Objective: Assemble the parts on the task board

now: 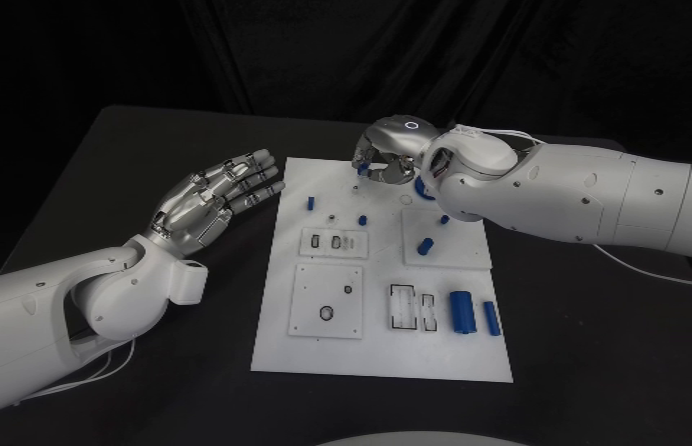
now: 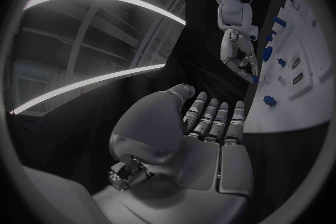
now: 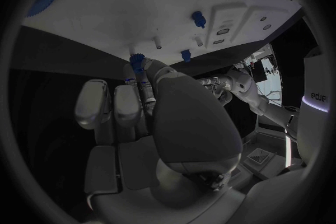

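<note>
While the left hand (image 1: 214,198) lies spread and empty, the right hand (image 1: 387,152) pinches a blue part (image 3: 136,61) over the task board (image 1: 378,351).

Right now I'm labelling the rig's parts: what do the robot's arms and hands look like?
Both arms are smooth white shells with rounded joints. The left hand and right hand are silver metal with segmented fingers. A thin white cable loops over the right wrist, and a small blue ring light glows there.

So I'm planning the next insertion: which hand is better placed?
Right. The right hand is over the board's far edge, fingers at a small blue part. The left hand is open beside the board, off it.
</note>
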Robot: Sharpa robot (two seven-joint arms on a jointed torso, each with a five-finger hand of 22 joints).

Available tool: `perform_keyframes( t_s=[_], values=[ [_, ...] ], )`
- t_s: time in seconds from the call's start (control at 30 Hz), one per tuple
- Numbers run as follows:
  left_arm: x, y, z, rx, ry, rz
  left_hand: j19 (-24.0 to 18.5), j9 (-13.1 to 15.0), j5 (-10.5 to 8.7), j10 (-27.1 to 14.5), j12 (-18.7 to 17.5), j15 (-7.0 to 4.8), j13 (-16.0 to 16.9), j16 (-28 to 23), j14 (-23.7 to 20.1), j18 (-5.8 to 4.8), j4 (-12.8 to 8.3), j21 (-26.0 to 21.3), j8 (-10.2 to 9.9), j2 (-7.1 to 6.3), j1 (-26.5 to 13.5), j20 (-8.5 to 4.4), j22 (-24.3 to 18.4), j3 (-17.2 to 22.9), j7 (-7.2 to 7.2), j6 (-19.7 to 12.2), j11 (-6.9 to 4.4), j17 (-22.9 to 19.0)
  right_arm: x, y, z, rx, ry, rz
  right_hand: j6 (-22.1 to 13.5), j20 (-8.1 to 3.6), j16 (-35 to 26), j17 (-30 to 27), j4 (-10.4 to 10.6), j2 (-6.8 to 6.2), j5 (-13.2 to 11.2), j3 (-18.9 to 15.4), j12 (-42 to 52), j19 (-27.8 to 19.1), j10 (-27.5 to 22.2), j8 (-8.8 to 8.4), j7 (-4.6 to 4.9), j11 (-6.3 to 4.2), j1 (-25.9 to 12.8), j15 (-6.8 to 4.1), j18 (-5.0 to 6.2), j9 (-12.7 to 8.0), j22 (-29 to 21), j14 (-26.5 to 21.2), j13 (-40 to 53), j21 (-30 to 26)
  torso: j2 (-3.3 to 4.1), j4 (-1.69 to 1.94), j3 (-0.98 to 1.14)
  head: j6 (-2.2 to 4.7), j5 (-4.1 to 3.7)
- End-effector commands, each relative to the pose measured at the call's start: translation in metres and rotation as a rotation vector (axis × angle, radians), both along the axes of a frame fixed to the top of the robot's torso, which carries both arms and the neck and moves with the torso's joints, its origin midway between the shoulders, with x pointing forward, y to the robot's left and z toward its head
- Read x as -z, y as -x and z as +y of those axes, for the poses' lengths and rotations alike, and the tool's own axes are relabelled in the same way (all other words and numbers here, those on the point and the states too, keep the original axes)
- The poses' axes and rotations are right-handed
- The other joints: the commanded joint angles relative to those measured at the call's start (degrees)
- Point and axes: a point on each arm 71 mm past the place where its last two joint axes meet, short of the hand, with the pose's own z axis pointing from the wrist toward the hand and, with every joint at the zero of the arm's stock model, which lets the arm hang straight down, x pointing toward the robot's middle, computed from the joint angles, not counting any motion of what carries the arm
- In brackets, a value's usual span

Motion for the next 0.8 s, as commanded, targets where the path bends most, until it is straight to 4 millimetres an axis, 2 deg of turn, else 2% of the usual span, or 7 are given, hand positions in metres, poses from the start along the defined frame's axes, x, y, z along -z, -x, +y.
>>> perform_keyframes(
  t_s=[0.03, 0.63, 0.8],
  values=[
    [-0.0143, 0.0012, 0.006, -0.059, 0.13, -0.153, 0.1, 0.1, 0.19, 0.2, 0.2, 0.36, 0.1, 0.4, -0.1, -0.8, 0.0, 0.3, 0.3, -0.01, -0.4, 0.04, 0.1, 0.3, 0.41, 0.5, 0.35, 0.1, 0.0015, -0.0012, -0.0012, 0.028, 0.01, -0.009, -0.5, 0.17, -0.4, -0.1, 0.0, -0.16, -0.1, 0.5, -0.5, -0.3, 1.0, -0.23, 0.14, -0.87, -0.2, 0.08, -0.95, 0.1, -0.1, -0.3, 0.1, 0.0, -0.01, 0.0, -0.02, -0.03, 0.04],
    [-0.0141, 0.0011, 0.0072, -0.058, 0.128, -0.151, 0.1, 0.1, 0.19, 0.3, 0.2, 0.44, 0.1, 0.5, 0.0, -0.87, 0.0, 0.3, 0.3, 0.07, -0.5, 0.06, 0.1, 0.5, 0.48, 0.5, 0.42, 0.1, 0.0077, -0.0042, 0.0007, 0.036, 0.008, -0.025, -0.7, 0.28, -0.6, -0.4, -0.1, -0.18, -0.1, 0.7, -0.9, -0.3, 0.8, -0.42, 0.24, -0.74, -0.2, 0.2, -0.95, 0.1, 0.0, -0.4, 0.1, 0.0, -0.06, -0.02, -0.03, -0.06, 0.22],
    [-0.0139, 0.0006, 0.0078, -0.06, 0.126, -0.151, 0.1, 0.1, 0.19, 0.3, 0.2, 0.44, 0.1, 0.5, 0.0, -0.87, 0.0, 0.3, 0.3, 0.07, -0.5, 0.06, 0.1, 0.5, 0.48, 0.5, 0.42, 0.1, 0.0087, -0.0061, 0.0012, 0.041, 0.013, -0.023, -0.7, 0.3, -0.6, -0.5, -0.2, -0.2, -0.2, 0.8, -1.0, -0.4, 0.7, -0.47, 0.27, -0.7, -0.2, 0.23, -0.94, 0.1, -0.1, -0.5, 0.1, -0.1, -0.04, 0.0, -0.01, -0.11, 0.03]
  ],
)
